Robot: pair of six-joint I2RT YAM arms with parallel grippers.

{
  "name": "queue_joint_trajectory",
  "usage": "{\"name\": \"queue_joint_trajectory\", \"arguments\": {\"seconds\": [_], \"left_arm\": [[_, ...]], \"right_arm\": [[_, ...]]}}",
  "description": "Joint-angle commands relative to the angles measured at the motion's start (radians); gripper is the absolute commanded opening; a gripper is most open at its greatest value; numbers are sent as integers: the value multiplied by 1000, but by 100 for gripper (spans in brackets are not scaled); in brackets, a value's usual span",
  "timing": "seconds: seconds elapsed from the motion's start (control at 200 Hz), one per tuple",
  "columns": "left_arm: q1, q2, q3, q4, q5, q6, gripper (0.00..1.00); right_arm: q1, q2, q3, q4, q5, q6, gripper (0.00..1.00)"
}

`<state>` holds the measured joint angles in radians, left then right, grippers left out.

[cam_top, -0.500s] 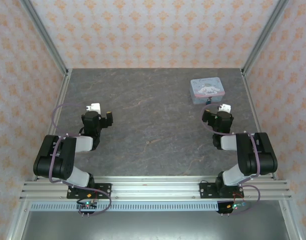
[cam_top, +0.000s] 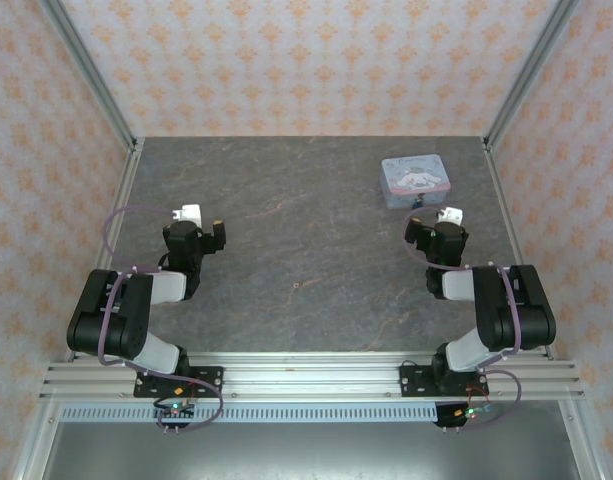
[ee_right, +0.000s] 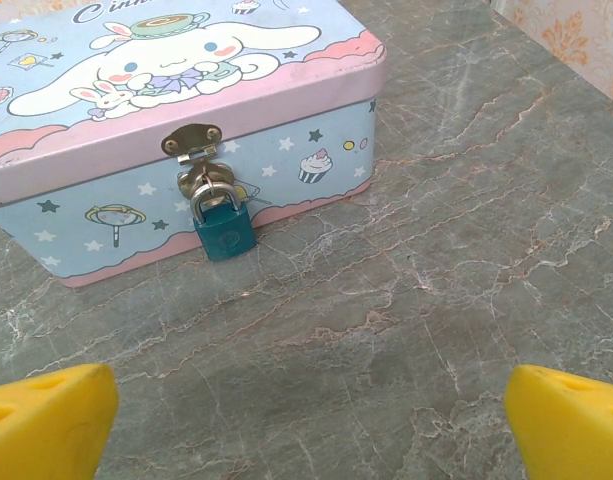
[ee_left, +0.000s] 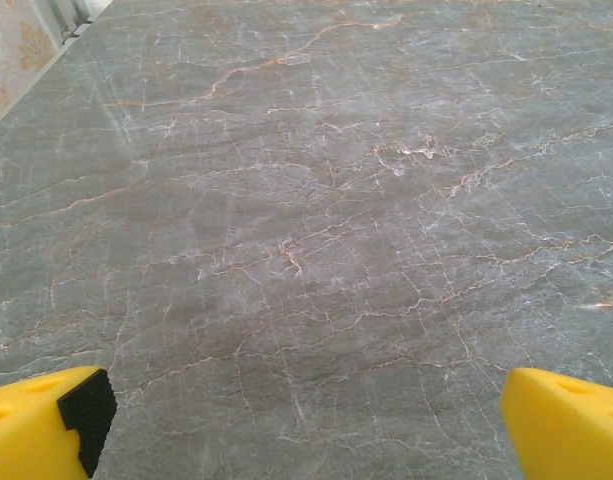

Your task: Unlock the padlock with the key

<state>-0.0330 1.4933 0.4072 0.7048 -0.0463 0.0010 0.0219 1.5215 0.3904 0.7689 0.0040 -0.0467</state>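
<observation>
Right wrist view gives us the padlock (ee_right: 223, 228), teal, hanging on the hasp at the tin's (ee_right: 286, 90) front wall. Top view places the tin near the table's (cam_top: 306, 250) far right edge, with open slab between the arms. Right gripper (ee_right: 311, 425) has jaws wide apart, padlock ahead, slightly left, not touching. Left gripper (ee_left: 306, 425) is spread too, well apart from it.

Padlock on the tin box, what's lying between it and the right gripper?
Just bare grey marbled tabletop; the right wrist view shows that stretch from the open right gripper up to the padlock hanging on the tin box.
</observation>
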Motion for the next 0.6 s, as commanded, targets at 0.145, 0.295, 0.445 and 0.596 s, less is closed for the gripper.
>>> {"name": "queue_joint_trajectory", "arguments": {"seconds": [0.145, 0.295, 0.445, 0.596], "left_arm": [[-7, 5, 25, 28, -29, 10, 100], [-6, 7, 27, 27, -29, 10, 100], [-6, 5, 26, 27, -26, 8, 100], [-9, -13, 47, -19, -5, 24, 100]], "right_arm": [[6, 8, 22, 30, 21, -6, 99], [4, 11, 25, 27, 18, -2, 99], [-11, 12, 28, 24, -1, 8, 99], [-11, -57, 12, -1, 25, 17, 99]]}}
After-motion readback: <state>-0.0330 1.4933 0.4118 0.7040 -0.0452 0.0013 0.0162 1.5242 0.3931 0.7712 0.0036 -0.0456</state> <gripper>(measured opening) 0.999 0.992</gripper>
